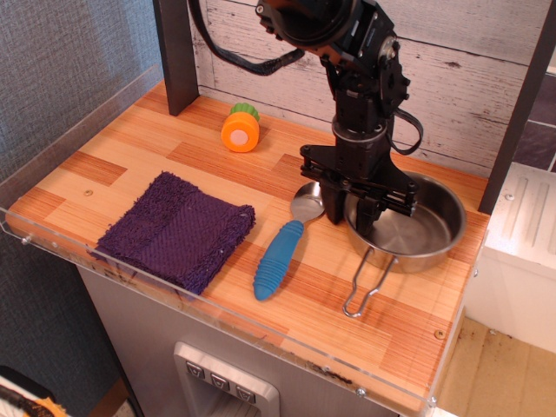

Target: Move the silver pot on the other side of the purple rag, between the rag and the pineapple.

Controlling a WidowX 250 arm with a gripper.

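Observation:
The silver pot sits at the right of the wooden table, its wire-loop handle pointing toward the front edge. My gripper is down at the pot's left rim, with one finger outside the wall and one inside, closed on the rim. The purple rag lies flat at the front left. The pineapple lies on its side at the back, left of the arm, with bare wood between it and the rag.
A spoon with a blue handle lies between the rag and the pot, its bowl beside my gripper. A dark post stands at the back left. A clear acrylic rim runs along the table's front and left edges.

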